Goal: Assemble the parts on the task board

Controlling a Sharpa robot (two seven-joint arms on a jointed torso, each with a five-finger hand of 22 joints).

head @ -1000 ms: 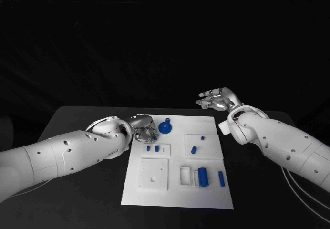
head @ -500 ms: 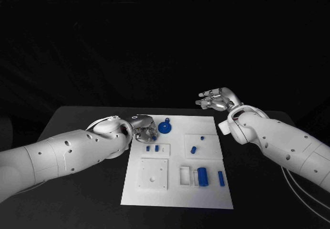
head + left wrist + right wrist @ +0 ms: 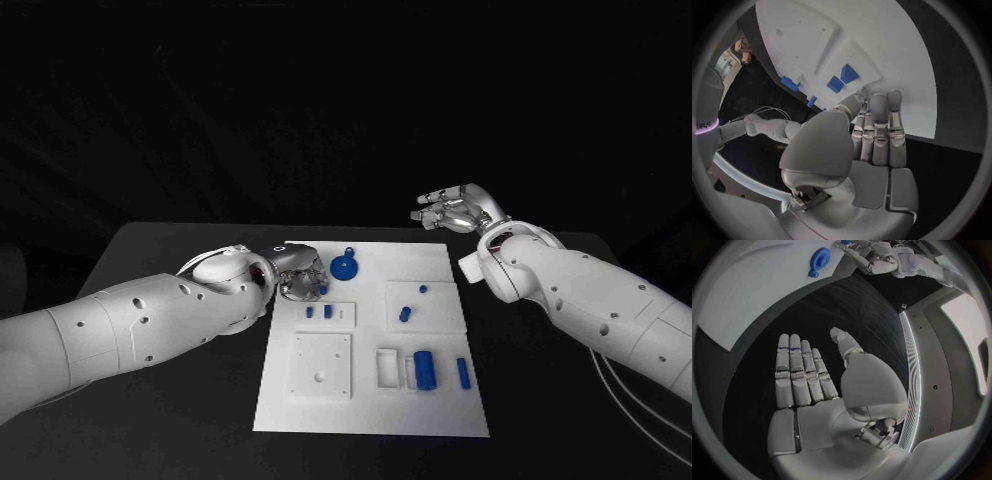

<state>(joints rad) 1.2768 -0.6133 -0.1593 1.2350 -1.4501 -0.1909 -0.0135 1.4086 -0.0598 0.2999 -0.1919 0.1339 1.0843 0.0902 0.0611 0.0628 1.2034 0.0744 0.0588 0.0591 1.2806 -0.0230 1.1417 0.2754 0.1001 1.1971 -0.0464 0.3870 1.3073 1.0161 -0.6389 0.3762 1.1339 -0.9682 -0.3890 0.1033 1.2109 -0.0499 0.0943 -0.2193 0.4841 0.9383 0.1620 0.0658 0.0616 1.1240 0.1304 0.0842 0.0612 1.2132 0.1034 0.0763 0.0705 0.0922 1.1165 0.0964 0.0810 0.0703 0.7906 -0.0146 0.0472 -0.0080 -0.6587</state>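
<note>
While the task board [image 3: 433, 410] lies mid-table, a blue cylinder [image 3: 426, 369] and a blue bar [image 3: 463, 373] lie on its near right | blue gear [image 3: 346, 266] at far edge | left hand [image 3: 302, 273] beside gear, fingers together, empty | right hand [image 3: 459, 208] raised far right off board, fingers apart, empty

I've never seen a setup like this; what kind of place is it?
Probably a robotics test lab: a flat white task board carrying small blue plastic parts lies on a black table, against a blacked-out background.
</note>
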